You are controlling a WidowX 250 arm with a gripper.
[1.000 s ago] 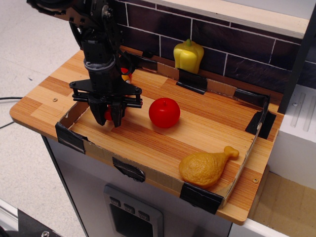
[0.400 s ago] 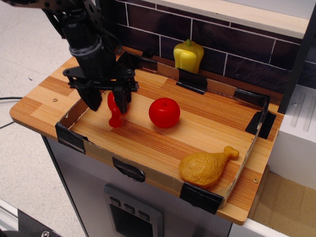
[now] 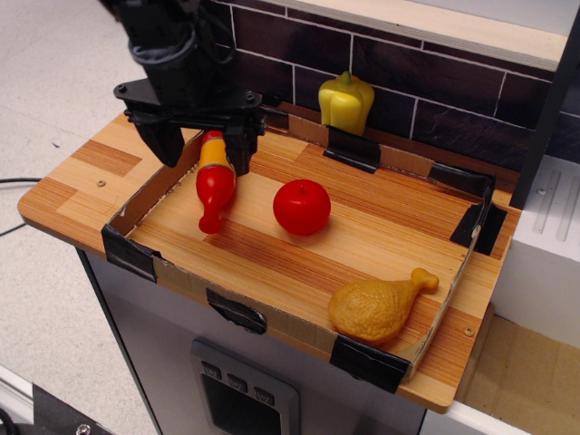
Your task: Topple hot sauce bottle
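Observation:
The hot sauce bottle (image 3: 216, 186) is red with an orange-yellow label band. It lies on its side on the wooden board at the left, with its narrow neck pointing toward the front edge. My gripper (image 3: 207, 149) hangs just above the bottle's base end. Its two black fingers (image 3: 169, 145) are spread apart, one on each side of the label, and hold nothing.
A red apple (image 3: 302, 207) sits just right of the bottle. A yellow bell pepper (image 3: 346, 101) stands at the back against the brick wall. A toy chicken drumstick (image 3: 381, 306) lies at the front right. A low cardboard rim with black tape (image 3: 127, 249) borders the board.
My gripper has risen and drawn back from low around the bottle. The bottle, earlier mostly hidden between the fingers, now lies in full view on its side.

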